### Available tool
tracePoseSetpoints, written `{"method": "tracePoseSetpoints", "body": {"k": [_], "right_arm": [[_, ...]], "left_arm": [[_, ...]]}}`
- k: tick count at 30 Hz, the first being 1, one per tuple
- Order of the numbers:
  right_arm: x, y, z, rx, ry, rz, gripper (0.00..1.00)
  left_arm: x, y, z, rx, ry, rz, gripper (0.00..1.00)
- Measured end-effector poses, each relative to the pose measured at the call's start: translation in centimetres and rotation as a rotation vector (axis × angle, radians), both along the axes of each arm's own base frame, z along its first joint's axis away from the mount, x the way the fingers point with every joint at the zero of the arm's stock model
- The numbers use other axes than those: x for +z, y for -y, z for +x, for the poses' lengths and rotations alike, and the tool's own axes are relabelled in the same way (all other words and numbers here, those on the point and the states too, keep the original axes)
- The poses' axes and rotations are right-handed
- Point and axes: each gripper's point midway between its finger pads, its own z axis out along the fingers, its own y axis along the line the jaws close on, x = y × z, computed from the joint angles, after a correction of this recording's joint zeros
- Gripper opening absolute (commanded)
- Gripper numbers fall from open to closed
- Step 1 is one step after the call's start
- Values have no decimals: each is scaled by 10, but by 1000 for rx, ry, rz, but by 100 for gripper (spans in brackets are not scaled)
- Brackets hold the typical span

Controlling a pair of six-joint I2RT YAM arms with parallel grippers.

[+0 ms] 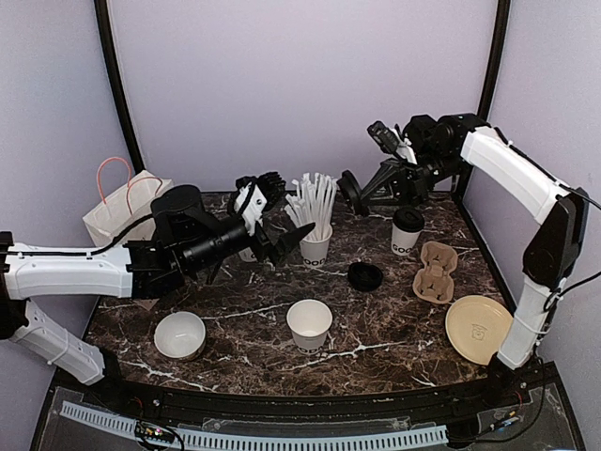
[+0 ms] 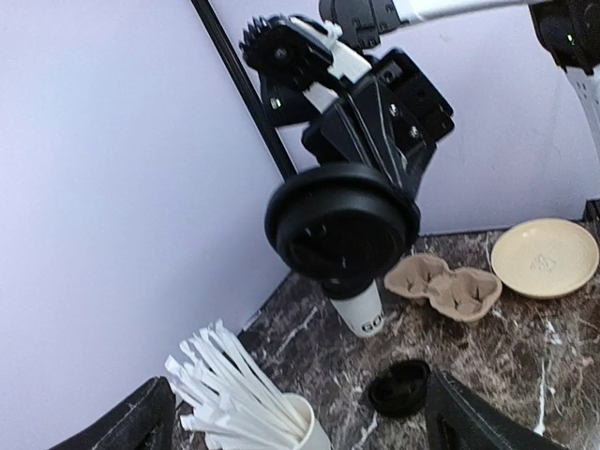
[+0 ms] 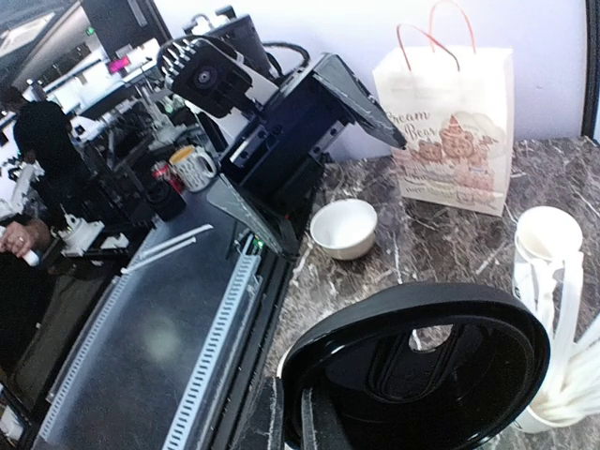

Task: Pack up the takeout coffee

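Note:
One takeout coffee cup (image 1: 407, 230), white with dark lettering and a black lid, stands at the back right; it also shows in the left wrist view (image 2: 362, 306). My right gripper (image 1: 361, 194) hangs above the table just left of it, shut on the edge of a loose black lid (image 1: 350, 192) held upright. That lid (image 3: 422, 366) shows large in the lower part of the right wrist view. My left gripper (image 1: 285, 224) is open with nothing held, its fingers (image 2: 473, 420) high above the table. A lidless white cup (image 1: 310, 324) stands front centre.
A second black lid (image 1: 364, 275) lies on the marble. A brown cup carrier (image 1: 437, 271) and a beige plate (image 1: 478, 329) sit at the right. A low white bowl (image 1: 179, 335) is front left, with a paper bag (image 1: 122, 207) at the back left.

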Motion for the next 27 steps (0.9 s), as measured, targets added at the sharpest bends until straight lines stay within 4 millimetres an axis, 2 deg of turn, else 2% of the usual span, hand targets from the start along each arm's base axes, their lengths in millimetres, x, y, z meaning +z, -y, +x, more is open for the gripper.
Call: {"method": "tracePoseSetpoints", "body": {"k": [4,13,19,27], "right_arm": [[8,-2,-6,24,-77,64,2],[14,-6,-16,44,-151,102,2],[22,-4,-19,46,-142,114,2],[25,-6,-20,51,-152,121,2]], "left_arm": [[16,20,8,-24,64,-85,95],[24,55,7,-133,97,-138,93],[27,69,5,-189,88,-154,92],[25,81,14,-182,80,-163,88]]}}
